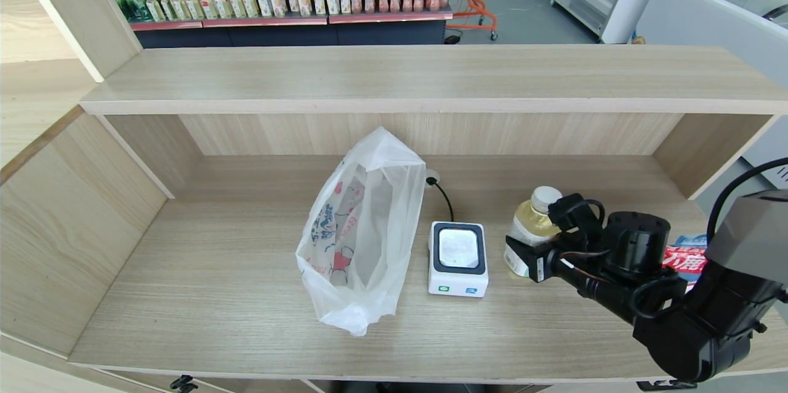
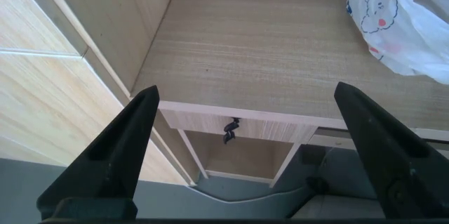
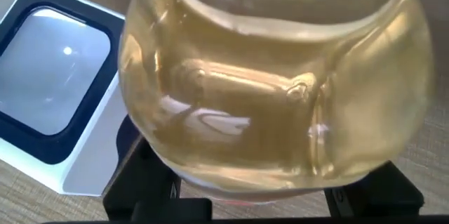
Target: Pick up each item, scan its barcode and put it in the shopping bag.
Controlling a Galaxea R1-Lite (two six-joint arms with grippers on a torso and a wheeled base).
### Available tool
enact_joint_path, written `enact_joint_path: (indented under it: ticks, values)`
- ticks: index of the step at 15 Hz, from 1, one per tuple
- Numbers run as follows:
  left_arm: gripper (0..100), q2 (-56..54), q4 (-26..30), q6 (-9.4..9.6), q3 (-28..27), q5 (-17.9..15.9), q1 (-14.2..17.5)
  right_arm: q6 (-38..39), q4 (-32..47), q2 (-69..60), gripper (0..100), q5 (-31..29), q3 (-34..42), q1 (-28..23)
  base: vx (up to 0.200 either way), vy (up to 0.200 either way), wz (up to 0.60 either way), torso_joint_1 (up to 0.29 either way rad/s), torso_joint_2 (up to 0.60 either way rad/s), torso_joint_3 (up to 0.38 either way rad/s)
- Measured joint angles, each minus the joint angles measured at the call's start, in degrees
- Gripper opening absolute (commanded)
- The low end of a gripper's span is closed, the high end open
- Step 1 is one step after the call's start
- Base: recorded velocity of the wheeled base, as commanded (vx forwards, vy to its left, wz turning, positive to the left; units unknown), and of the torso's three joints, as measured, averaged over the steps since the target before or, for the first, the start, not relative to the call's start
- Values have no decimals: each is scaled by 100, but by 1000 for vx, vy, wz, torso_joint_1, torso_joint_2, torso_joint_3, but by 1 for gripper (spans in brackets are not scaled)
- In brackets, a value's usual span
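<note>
Wooden counter [image 1: 215,282] bears the bottle [image 1: 533,219], pinched low by the right hand [image 1: 543,238], just beside the scanner [image 1: 458,257]

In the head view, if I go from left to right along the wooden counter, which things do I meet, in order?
shopping bag → barcode scanner → bottle → red and blue packet
</note>
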Motion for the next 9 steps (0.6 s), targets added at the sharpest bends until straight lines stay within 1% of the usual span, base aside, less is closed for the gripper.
enact_joint_path:
  ticks: [2, 3, 4, 5, 7, 8, 9]
  values:
    - [100, 0, 1, -2, 0, 2, 0, 113, 246, -183, 0, 110, -93, -30, 0, 0, 0, 0, 0, 0]
    - [100, 0, 1, 0, 0, 5, 0, 236, 566, -428, 0, 293, -208, -63, 0, 0, 0, 0, 0, 0]
    - [100, 0, 0, 0, 0, 2, 5, 364, 1001, -731, 0, 514, -339, -102, 0, 0, 0, 0, 0, 0]
    - [100, 0, 0, 0, 0, 2, 2, 547, 1653, -1108, 0, 822, -485, -160, 0, 0, 0, 0, 0, 0]
    - [100, 0, 1, 0, 0, 5, 0, 1012, 3298, -2060, 0, 1818, -877, -295, 0, 0, 0, 0, 0, 0]
    - [100, 0, 1, -2, 0, 2, 0, 1203, 4061, -2539, 0, 2661, -1063, -362, 0, 0, 0, 0, 0, 0]
    - [100, 0, 0, 0, 0, 2, 0, 1359, 4601, -2989, 0, 3640, -1235, -424, 0, 0, 0, 0, 0, 0]
